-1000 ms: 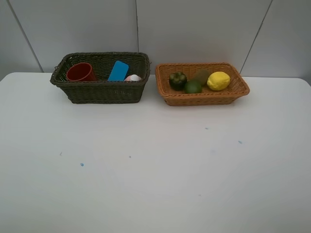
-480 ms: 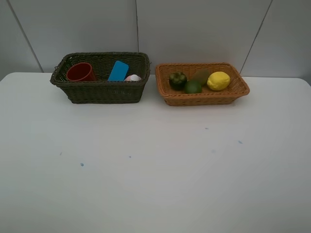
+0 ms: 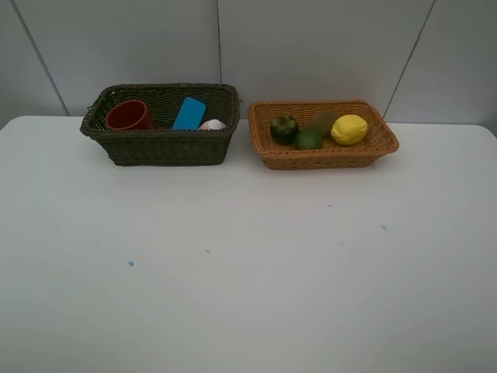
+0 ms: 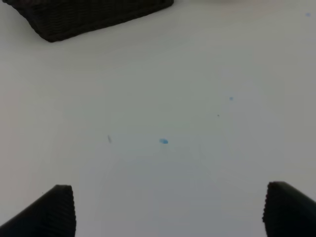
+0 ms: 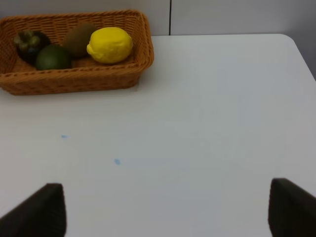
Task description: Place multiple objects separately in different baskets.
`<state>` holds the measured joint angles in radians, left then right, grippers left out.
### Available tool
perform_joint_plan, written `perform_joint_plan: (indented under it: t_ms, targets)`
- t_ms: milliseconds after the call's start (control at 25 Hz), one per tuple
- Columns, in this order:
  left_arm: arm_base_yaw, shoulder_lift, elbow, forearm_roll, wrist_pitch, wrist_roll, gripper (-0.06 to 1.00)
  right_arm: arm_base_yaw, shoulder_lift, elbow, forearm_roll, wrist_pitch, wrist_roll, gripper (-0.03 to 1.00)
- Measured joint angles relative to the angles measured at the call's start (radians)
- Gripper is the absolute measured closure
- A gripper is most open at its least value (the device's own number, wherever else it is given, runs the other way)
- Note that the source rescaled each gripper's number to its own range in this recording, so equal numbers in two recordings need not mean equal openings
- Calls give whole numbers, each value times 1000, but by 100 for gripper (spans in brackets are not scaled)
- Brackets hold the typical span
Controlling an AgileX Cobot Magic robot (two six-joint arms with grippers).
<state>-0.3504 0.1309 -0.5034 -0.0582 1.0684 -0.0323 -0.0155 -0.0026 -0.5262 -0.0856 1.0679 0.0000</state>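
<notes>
Yellow lemon (image 5: 109,45) well beyond gaping right tool (image 5: 165,212).

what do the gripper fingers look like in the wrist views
Only the fingertips show. Left gripper: two black fingers with ribbed inner edges. Right gripper: the same black ribbed fingers. No cables, markings or arm links are in view.
</notes>
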Motion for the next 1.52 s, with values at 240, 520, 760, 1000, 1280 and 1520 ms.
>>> perform_joint_plan:
  t_ms: [240,520,760,1000,1280,1520]
  targets:
    - [120,-133,2,9,0,-10,-3,0,0,0,0,0,0,9]
    - [314,-137,2,6,0,-4,-3,0,0,0,0,0,0,9]
    - [354,-138,2,4,0,-3,-3,0,0,0,0,0,0,9]
    - [354,-138,2,4,0,-5,-3,0,0,0,0,0,0,9]
    - [354,-138,2,4,0,-5,-3,0,0,0,0,0,0,9]
    - [354,-138,2,4,0,-5,-3,0,0,0,0,0,0,9]
